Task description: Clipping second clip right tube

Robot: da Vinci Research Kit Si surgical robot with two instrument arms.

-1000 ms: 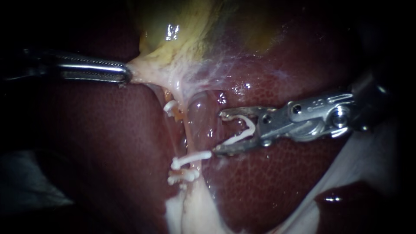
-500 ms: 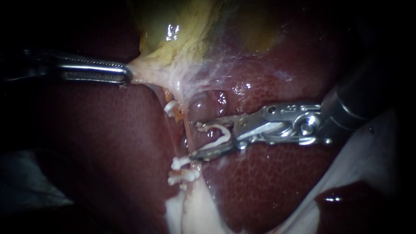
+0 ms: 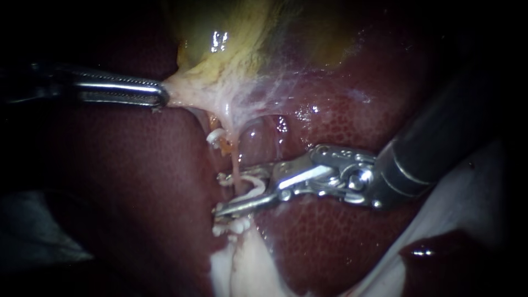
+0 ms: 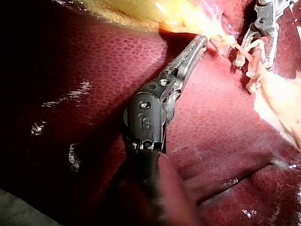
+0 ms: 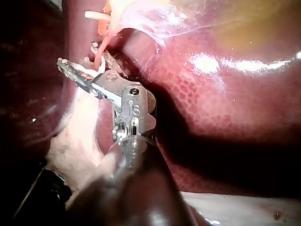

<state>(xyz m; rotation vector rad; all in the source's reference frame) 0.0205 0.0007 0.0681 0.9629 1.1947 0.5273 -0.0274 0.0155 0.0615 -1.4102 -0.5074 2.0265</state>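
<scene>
Left tool [image 3: 159, 94]: clamped on gallbladder [image 3: 220, 66].
Right tool [image 3: 234, 188]: holding open clip [image 3: 254, 186] astride tube [image 3: 237, 165].
Risk: fouling lower clips [image 3: 234, 225] if closed askew.

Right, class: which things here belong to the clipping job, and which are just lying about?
Job: right instrument, clip in its jaws, tube between them, left instrument holding the gallbladder taut.
Lying about: liver, other clips on the tubes, white sheet.
</scene>
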